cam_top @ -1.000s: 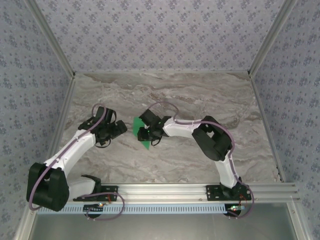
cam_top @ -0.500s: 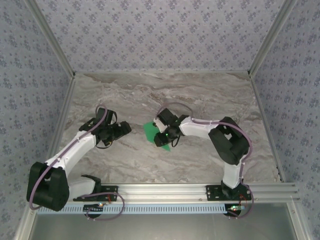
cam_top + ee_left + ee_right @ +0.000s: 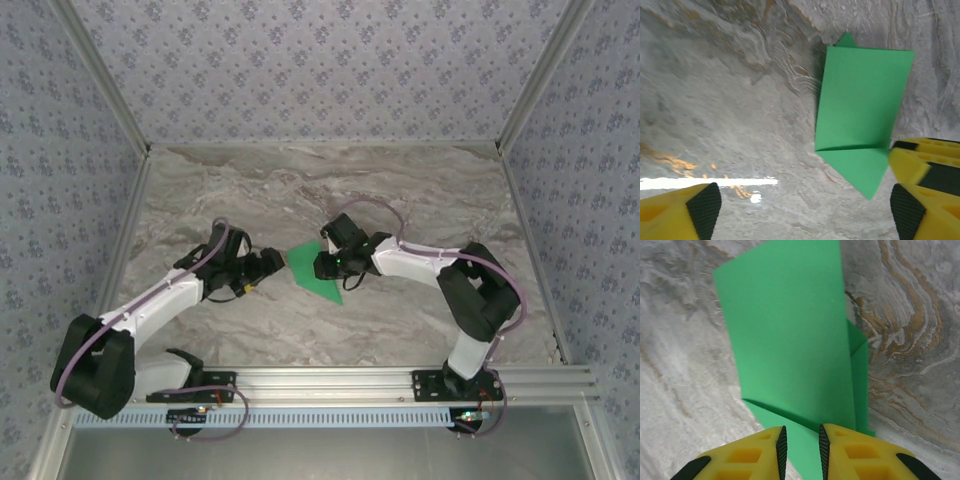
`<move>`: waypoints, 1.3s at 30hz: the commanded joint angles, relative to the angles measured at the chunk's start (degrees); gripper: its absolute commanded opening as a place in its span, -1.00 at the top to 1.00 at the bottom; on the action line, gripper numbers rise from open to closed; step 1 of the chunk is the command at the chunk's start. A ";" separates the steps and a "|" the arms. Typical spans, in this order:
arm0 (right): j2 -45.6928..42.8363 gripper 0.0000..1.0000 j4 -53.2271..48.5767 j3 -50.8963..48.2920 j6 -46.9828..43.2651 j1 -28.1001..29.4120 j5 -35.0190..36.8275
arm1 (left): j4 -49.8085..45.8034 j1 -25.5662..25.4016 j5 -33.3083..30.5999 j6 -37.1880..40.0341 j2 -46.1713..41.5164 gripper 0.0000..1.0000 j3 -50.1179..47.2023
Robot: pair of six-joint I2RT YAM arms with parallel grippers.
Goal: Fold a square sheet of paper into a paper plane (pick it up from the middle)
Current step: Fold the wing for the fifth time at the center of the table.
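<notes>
Right gripper (image 3: pixel 801 440) hovers over the folded green paper (image 3: pixel 785 340) on the marble table (image 3: pixel 910 340), left gripper (image 3: pixel 805 207) wide open beside it.

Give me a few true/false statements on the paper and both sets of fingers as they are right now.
1. The right gripper has its fingers closed on the green paper. False: they are slightly apart above it.
2. The left gripper has its fingers shut. False: they are spread wide apart.
3. The green paper is a flat, unfolded square. False: it is folded, with a crease and a pointed flap.
4. In the top view the green paper lies between the two grippers. True.
</notes>
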 commanded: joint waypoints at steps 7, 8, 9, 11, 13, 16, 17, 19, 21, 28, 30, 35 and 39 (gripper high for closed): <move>3.79 0.49 0.94 -1.64 2.94 -2.10 0.25 | 10.64 -2.99 6.84 -7.10 5.49 -0.60 -0.74; 3.90 0.49 1.87 -2.41 2.93 -2.65 -0.54 | 11.67 -3.31 7.46 -7.71 6.23 -0.57 -0.74; 4.00 0.49 2.80 -3.14 4.34 -3.14 -1.39 | 12.61 -3.66 7.89 -8.12 6.96 -0.54 -0.74; 4.25 0.49 5.37 -4.92 5.29 -4.63 -4.42 | 14.20 -4.41 8.67 -8.92 8.66 -0.46 -0.41; 4.53 0.49 8.29 -6.88 6.33 -5.97 -7.42 | 14.95 -5.22 8.78 -9.27 10.25 -0.39 0.08; 4.97 0.50 12.64 -9.85 8.29 -8.02 -11.64 | 15.97 -6.18 8.96 -9.74 12.57 -0.30 0.90; 5.20 0.49 13.92 -10.67 8.99 -8.62 -12.74 | 16.33 -6.45 8.87 -9.99 13.36 -0.25 1.24; 5.16 0.50 15.76 -12.06 9.81 -9.50 -14.13 | 16.96 -6.91 8.83 -10.20 14.92 -0.16 1.85; 5.16 0.50 16.78 -12.77 10.22 -10.05 -14.92 | 17.53 -7.25 8.69 -10.43 16.25 -0.10 2.54; 5.16 0.51 17.64 -13.75 10.37 -11.03 -16.05 | 19.65 -7.34 8.88 -11.13 20.11 0.09 4.34; 5.16 0.50 17.80 -14.10 10.40 -11.21 -16.21 | 19.86 -7.33 8.94 -11.12 20.94 0.13 4.76; 5.07 0.50 18.71 -14.71 10.60 -11.71 -17.06 | 20.10 -7.34 9.13 -11.17 22.96 0.15 5.85; 4.90 0.50 18.93 -14.94 10.61 -11.98 -17.35 | 20.26 -7.37 9.05 -11.24 24.34 0.15 6.62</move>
